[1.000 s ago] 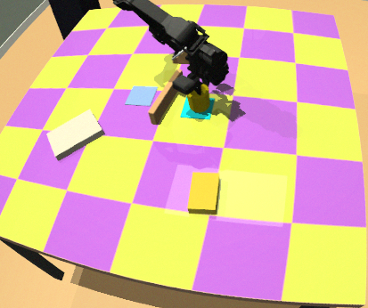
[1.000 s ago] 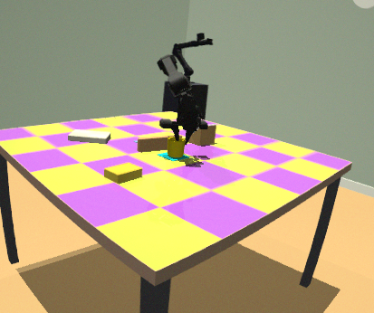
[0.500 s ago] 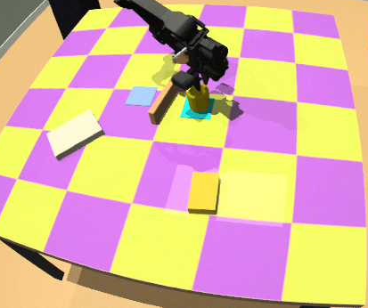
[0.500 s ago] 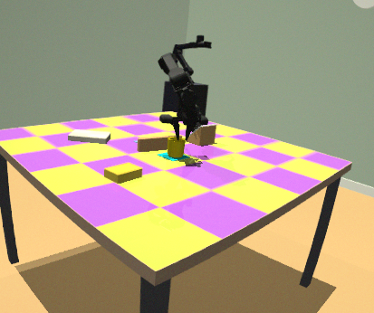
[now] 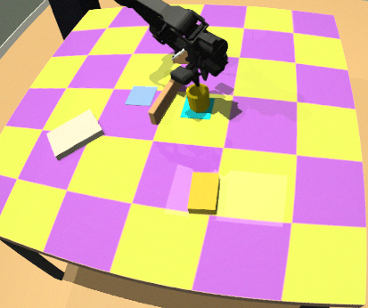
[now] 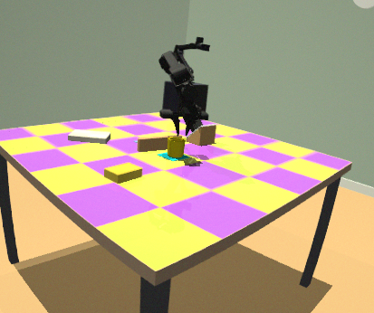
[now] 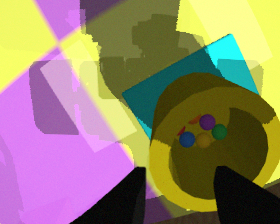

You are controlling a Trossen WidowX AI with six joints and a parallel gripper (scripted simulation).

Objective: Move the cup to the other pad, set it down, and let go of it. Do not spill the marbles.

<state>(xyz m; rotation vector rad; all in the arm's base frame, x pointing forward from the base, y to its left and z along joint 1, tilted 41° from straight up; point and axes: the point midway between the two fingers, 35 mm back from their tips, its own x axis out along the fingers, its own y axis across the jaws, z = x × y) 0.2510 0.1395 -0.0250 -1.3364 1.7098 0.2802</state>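
- on the cyan pad (image 5: pixel 185 113) (image 6: pixel 163 156) (image 7: pixel 150 97), the cup (image 5: pixel 199 101) (image 6: pixel 176 148) (image 7: pixel 159 167) is standing upright, its marbles (image 7: pixel 207 122) lying inside.
- the hand (image 5: pixel 201 80) (image 6: pixel 182 135) (image 7: pixel 180 176) is standing partly open and holding nothing, its tips hovering near the rim.
- the step is apparently becoming a clean retreat; good practice is raising the hand straight up, slowly, without twisting.
- a sideways drift would be risking a fingertip catching the rim and tipping the marbles out.

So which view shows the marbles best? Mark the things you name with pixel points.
The wrist view: it looks down into the cup (image 5: pixel 199 100) (image 6: pixel 176 147) (image 7: pixel 165 186), where blue, purple, green and orange marbles (image 7: pixel 203 131) and some red bits show. The top view shows the cup's mouth but no marble I can make out; the exterior view shows only its side.
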